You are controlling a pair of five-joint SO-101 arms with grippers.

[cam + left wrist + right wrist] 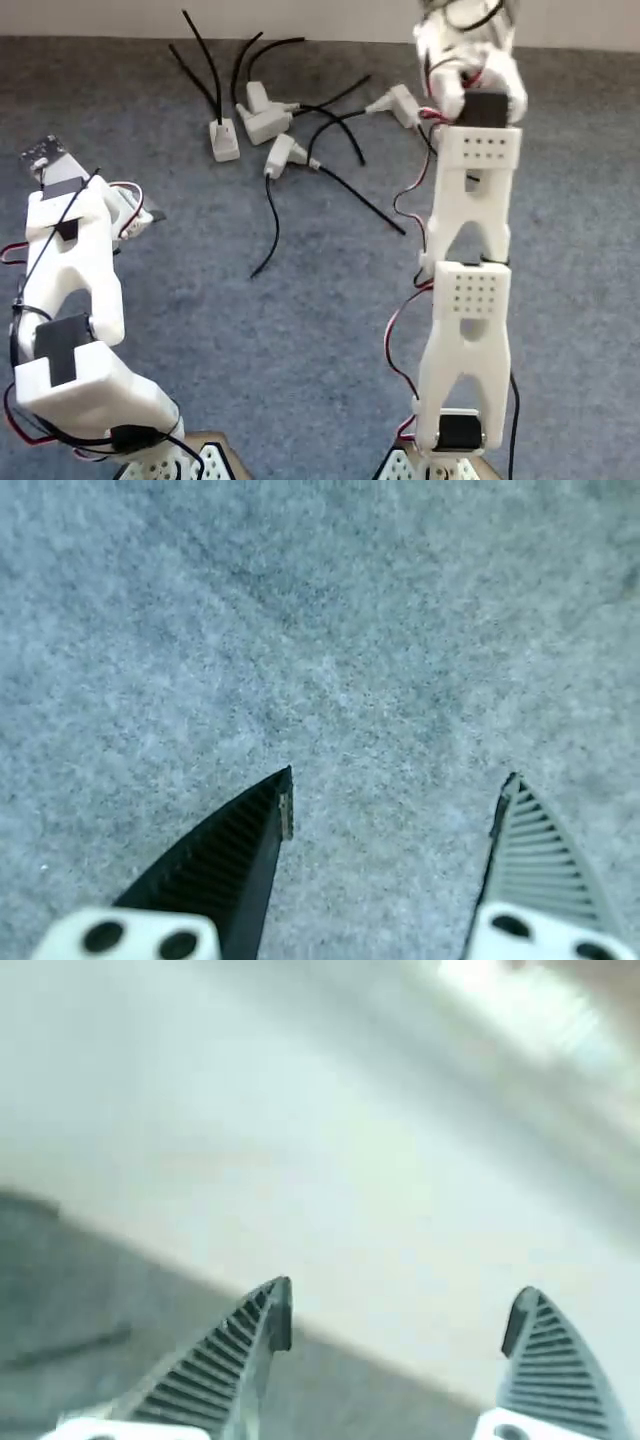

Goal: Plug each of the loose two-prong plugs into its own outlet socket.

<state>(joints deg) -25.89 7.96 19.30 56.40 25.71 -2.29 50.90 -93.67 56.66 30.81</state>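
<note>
Several white two-prong plugs and socket pieces on black cords lie in a loose cluster at the back middle of the grey carpet: one block [225,138], a pair close together [262,118], one below them [282,152] and one further right [400,103]. I cannot tell plugs from sockets. My left gripper [400,800] hangs open low over bare carpet, well to the left of the cluster. My right gripper [402,1310] is open, held high at the far right and facing the pale wall. Neither holds anything.
The left arm [70,230] stands along the left edge and the right arm [470,200] stretches up the right side. Black cords [350,190] trail from the cluster towards the middle. The carpet ends at a white wall [320,18] at the back.
</note>
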